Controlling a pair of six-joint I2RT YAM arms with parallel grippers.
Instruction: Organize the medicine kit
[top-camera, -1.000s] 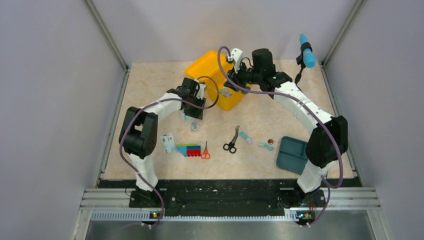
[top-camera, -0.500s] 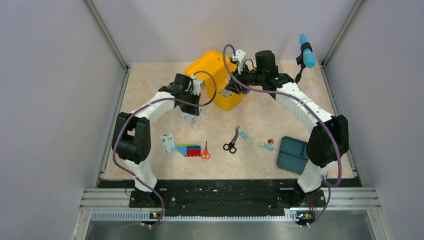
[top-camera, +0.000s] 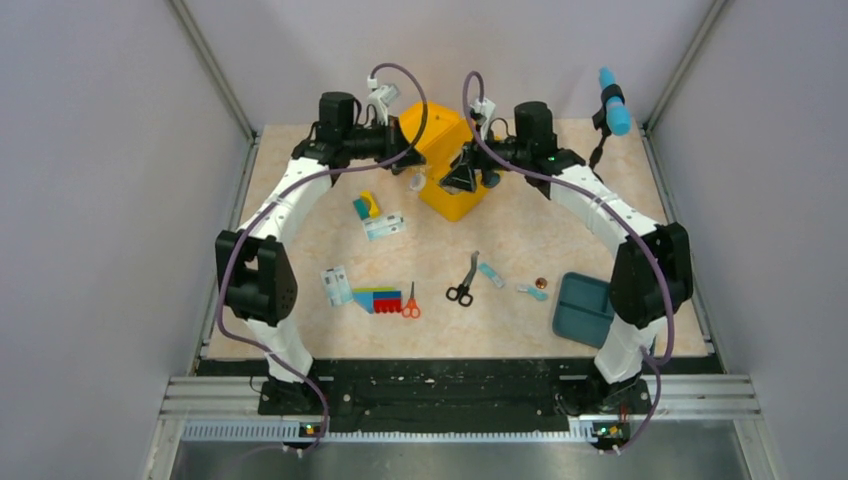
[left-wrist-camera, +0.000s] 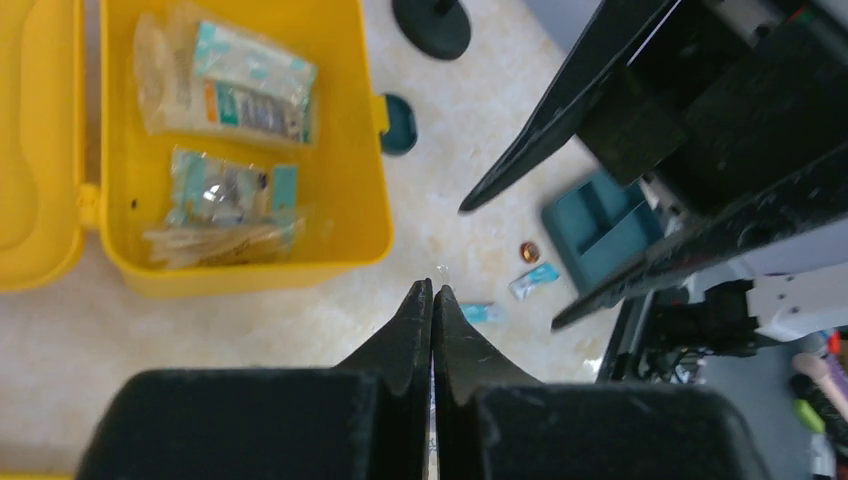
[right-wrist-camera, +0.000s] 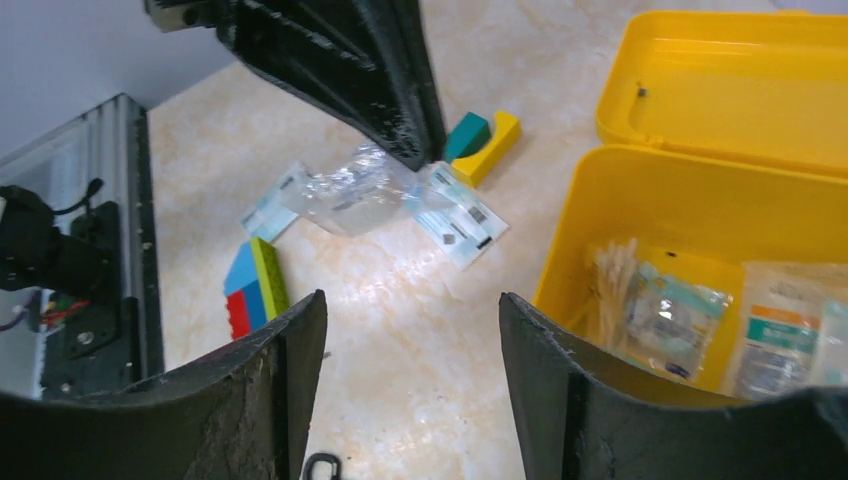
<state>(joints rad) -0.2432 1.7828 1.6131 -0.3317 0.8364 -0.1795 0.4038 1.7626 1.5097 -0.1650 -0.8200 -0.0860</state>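
Medicine kit (top-camera: 440, 135) lies open on the table (top-camera: 520, 235), lid folded back, sachets (left-wrist-camera: 235, 85) in its base. Left arm is extended far forward, elbow out, wrist bent inward toward the kit's left side. Left gripper (left-wrist-camera: 432, 292) hangs just off the kit's front wall, fingers pressed together on a clear plastic packet (right-wrist-camera: 350, 195) that dangles from the tips. Right arm is likewise extended, wrist turned inward at the kit's right side. Right gripper (right-wrist-camera: 410, 305) sits above the kit's open base, fingers spread wide, holding nothing. The two grippers face each other, near but apart.
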